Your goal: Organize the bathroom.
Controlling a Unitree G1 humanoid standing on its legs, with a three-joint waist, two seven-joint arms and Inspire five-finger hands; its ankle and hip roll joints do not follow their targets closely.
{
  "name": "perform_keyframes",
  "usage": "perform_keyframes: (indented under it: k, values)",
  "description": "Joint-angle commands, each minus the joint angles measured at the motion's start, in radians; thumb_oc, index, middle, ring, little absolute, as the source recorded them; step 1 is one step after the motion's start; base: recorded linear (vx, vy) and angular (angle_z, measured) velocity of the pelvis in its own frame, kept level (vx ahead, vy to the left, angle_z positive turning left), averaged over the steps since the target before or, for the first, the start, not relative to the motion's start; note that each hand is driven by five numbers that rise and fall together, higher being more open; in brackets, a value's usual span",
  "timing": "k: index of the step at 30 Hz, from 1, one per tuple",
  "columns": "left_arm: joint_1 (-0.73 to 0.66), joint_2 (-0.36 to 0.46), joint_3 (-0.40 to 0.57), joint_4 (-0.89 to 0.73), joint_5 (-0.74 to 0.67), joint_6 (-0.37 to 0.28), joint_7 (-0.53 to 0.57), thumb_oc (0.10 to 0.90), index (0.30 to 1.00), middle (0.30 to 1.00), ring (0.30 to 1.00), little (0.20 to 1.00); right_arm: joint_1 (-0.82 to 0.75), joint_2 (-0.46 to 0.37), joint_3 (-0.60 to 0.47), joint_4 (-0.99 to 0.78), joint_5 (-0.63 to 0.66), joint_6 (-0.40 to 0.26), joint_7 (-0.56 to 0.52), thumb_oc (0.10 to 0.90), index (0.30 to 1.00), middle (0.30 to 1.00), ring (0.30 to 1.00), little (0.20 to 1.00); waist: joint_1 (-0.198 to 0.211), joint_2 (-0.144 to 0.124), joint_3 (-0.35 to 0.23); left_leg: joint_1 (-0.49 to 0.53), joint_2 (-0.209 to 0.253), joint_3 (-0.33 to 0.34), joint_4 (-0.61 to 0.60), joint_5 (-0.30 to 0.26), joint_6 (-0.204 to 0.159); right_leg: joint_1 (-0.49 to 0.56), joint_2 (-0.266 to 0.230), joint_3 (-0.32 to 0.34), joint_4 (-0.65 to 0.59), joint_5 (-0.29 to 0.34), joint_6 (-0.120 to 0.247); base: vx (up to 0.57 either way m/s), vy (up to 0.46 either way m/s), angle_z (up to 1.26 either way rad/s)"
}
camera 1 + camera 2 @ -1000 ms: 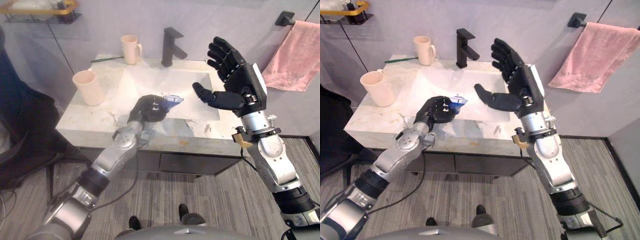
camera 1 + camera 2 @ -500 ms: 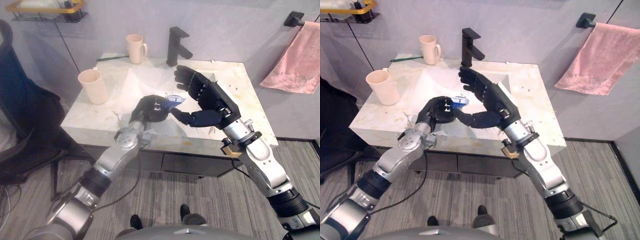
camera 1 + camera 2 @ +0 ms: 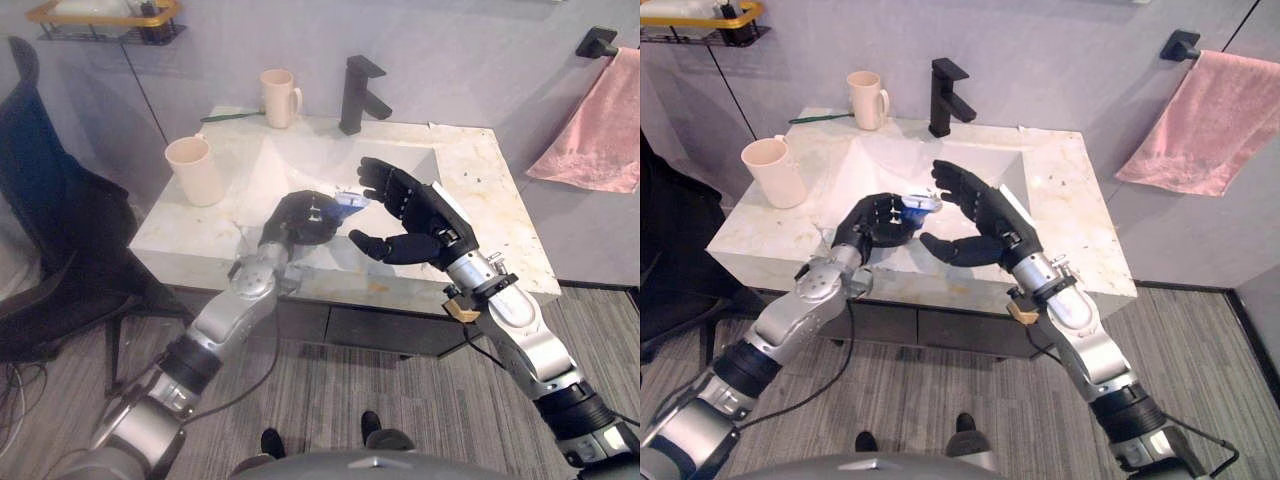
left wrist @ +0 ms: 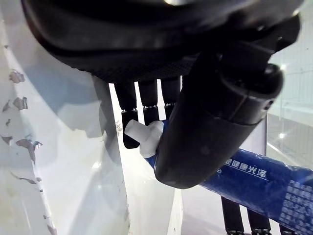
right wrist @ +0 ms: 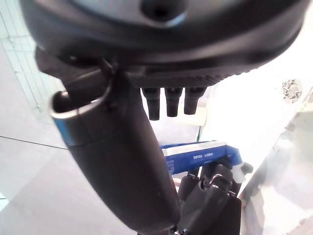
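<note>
A blue toothpaste tube (image 3: 349, 199) with a white cap (image 4: 144, 134) is held over the white sink basin (image 3: 300, 150). My left hand (image 3: 295, 218) is shut on its cap end, and the flat end sticks out toward the right. My right hand (image 3: 415, 218) is open just right of the tube, fingers spread above the flat end and the thumb (image 3: 368, 245) below it. In the right wrist view the tube (image 5: 195, 155) lies past my open fingers, with the left hand (image 5: 210, 200) curled round it. I cannot tell whether the right hand touches the tube.
Two cream mugs stand on the marble counter (image 3: 500, 220): one at the left edge (image 3: 195, 170), one at the back (image 3: 280, 97) beside a green toothbrush (image 3: 230, 116). A black faucet (image 3: 360, 92) rises behind the basin. A pink towel (image 3: 600, 135) hangs right; a dark chair (image 3: 50, 240) stands left.
My right hand has come down from a raised pose at the right to the tube's free end, still open. The left hand has kept the tube in place. The camera has shifted slightly.
</note>
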Motion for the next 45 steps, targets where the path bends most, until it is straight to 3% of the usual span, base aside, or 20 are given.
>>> perform_keyframes:
  k: [1,16,17,18,19,21,27,30,32,33,45]
  values:
    - [-0.107,-0.042,0.043,0.007,0.046,-0.179,-0.012,0.4,0.3,0.3,0.3,0.3,-0.077,0.035,-0.049,-0.027,0.017,-0.102,0.016,0.8,0.9,0.9,0.9,0.9,0.018,0.042,-0.068,0.071,-0.056,-0.007,0.018,-0.146,0.071,-0.059,0.092,-0.032,0.092,-0.077,0.018,0.0,0.0,0.0]
    - [-0.098,-0.067,0.038,0.016,0.051,-0.169,-0.023,0.4,0.3,0.3,0.3,0.3,-0.129,0.044,-0.037,-0.026,0.003,-0.116,-0.02,0.8,0.9,0.9,0.9,0.9,0.035,0.039,-0.071,0.071,-0.059,-0.022,0.016,-0.144,0.069,-0.053,0.087,-0.041,0.087,-0.077,0.02,0.0,0.0,0.0]
    - [-0.097,-0.069,0.039,0.015,0.054,-0.168,-0.023,0.4,0.3,0.3,0.3,0.3,-0.131,0.044,-0.039,-0.026,0.005,-0.112,-0.019,0.668,0.702,0.702,0.702,0.702,0.036,0.038,-0.071,0.071,-0.059,-0.022,0.016,-0.144,0.07,-0.053,0.087,-0.042,0.088,-0.077,0.02,0.0,0.0,0.0]
    - [-0.098,-0.069,0.039,0.015,0.054,-0.168,-0.023,0.4,0.3,0.3,0.3,0.3,-0.133,0.043,-0.039,-0.026,0.007,-0.108,-0.02,0.609,0.613,0.613,0.613,0.613,0.036,0.038,-0.071,0.071,-0.059,-0.022,0.016,-0.144,0.07,-0.052,0.087,-0.043,0.088,-0.077,0.02,0.0,0.0,0.0]
    - [-0.098,-0.068,0.042,0.016,0.054,-0.167,-0.023,0.4,0.3,0.3,0.3,0.3,-0.133,0.043,-0.041,-0.022,0.01,-0.105,-0.014,0.563,0.545,0.545,0.545,0.545,0.035,0.038,-0.071,0.072,-0.059,-0.022,0.016,-0.144,0.069,-0.053,0.087,-0.042,0.088,-0.077,0.019,0.0,0.0,0.0]
    - [-0.099,-0.067,0.042,0.015,0.051,-0.165,-0.023,0.4,0.3,0.3,0.3,0.3,-0.133,0.045,-0.037,-0.014,0.007,-0.109,-0.013,0.543,0.514,0.514,0.514,0.514,0.036,0.039,-0.072,0.073,-0.058,-0.022,0.016,-0.144,0.069,-0.051,0.087,-0.043,0.087,-0.077,0.019,0.0,0.0,0.0]
    - [-0.103,-0.072,0.041,0.021,0.048,-0.161,-0.023,0.4,0.3,0.3,0.3,0.3,-0.145,0.05,-0.032,-0.001,0.005,-0.121,-0.007,0.56,0.54,0.54,0.54,0.54,0.039,0.038,-0.073,0.074,-0.059,-0.023,0.017,-0.145,0.069,-0.046,0.086,-0.045,0.08,-0.075,0.019,0.0,0.0,0.0]
    - [-0.108,-0.074,0.04,0.027,0.047,-0.162,-0.022,0.4,0.3,0.3,0.3,0.3,-0.158,0.053,-0.025,0.002,0.0,-0.121,-0.011,0.659,0.688,0.688,0.688,0.688,0.041,0.038,-0.074,0.074,-0.06,-0.027,0.016,-0.146,0.068,-0.044,0.085,-0.047,0.078,-0.075,0.018,0.0,0.0,0.0]
    - [-0.105,-0.078,0.04,0.026,0.051,-0.16,-0.021,0.4,0.3,0.3,0.3,0.3,-0.163,0.056,-0.024,-0.001,0.003,-0.115,-0.013,0.635,0.653,0.653,0.653,0.653,0.043,0.038,-0.075,0.074,-0.06,-0.028,0.015,-0.145,0.068,-0.044,0.086,-0.048,0.077,-0.075,0.018,0.0,0.0,0.0]
    - [-0.103,-0.08,0.041,0.024,0.053,-0.159,-0.02,0.4,0.3,0.3,0.3,0.3,-0.166,0.056,-0.024,-0.004,0.002,-0.112,-0.016,0.8,0.9,0.9,0.9,0.9,0.044,0.038,-0.075,0.073,-0.059,-0.028,0.015,-0.145,0.067,-0.044,0.086,-0.048,0.077,-0.076,0.018,0.0,0.0,0.0]
    - [-0.104,-0.08,0.041,0.021,0.056,-0.15,-0.026,0.4,0.3,0.3,0.3,0.3,-0.19,0.055,-0.015,-0.007,-0.024,-0.111,-0.013,0.8,0.9,0.9,0.9,0.9,0.054,0.035,-0.074,0.072,-0.06,-0.042,0.016,-0.143,0.066,-0.039,0.086,-0.056,0.074,-0.077,0.015,0.0,-0.002,0.03]
